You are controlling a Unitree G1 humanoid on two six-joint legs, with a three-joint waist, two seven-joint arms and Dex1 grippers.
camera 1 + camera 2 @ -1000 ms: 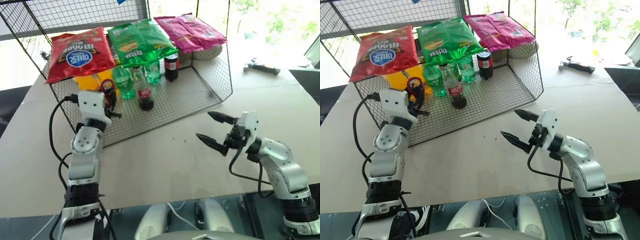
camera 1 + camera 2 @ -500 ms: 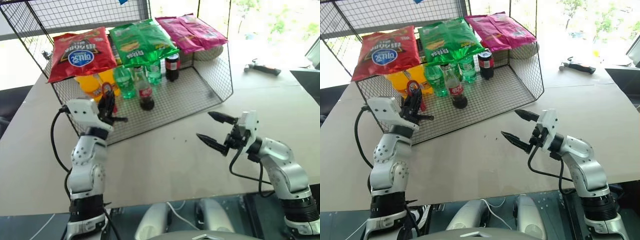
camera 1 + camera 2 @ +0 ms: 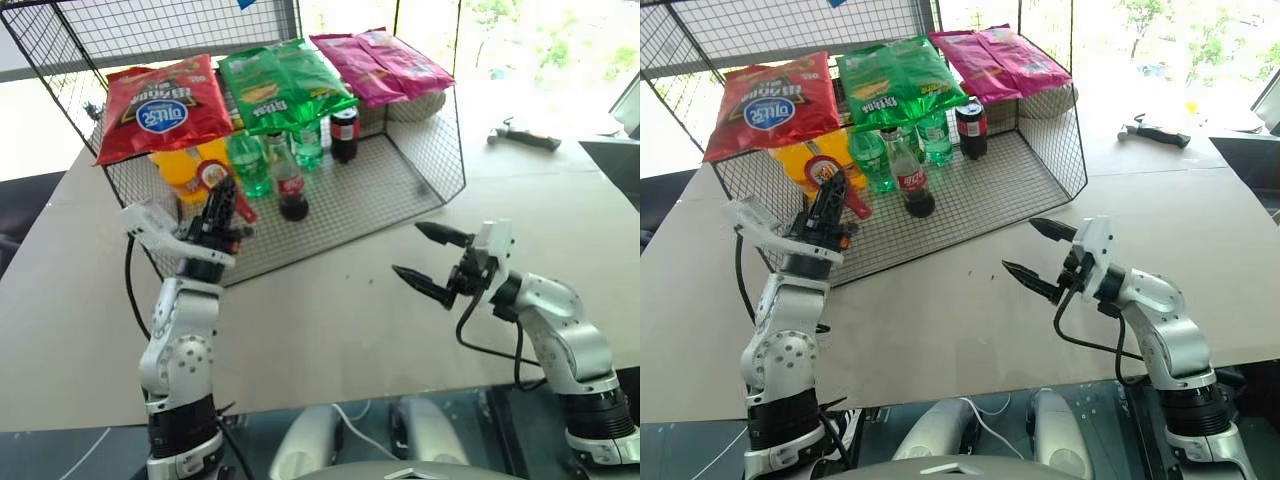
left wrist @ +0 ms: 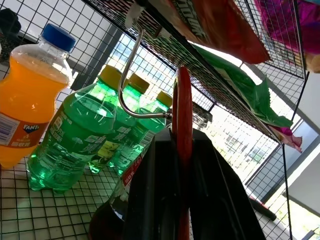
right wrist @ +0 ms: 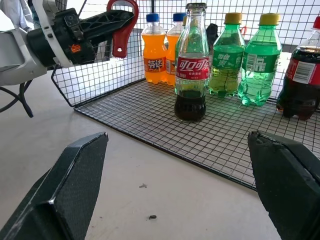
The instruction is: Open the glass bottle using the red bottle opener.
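Left gripper [image 3: 222, 198] grips red bottle opener [image 3: 216, 175] at wire rack [image 3: 440, 150] edge.

1. The left gripper [image 3: 222, 200], clamped on the red bottle opener [image 3: 213, 176], rolled over at the wrist.
2. It drew back from the wire basket [image 3: 400, 180] and rose slightly.
3. The opener's ring head tipped up above the fingers.

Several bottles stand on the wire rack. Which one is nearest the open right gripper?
The glass bottle with dark cola and a red label: it stands alone nearest the rack's front edge, ahead of the green bottles and orange bottles.
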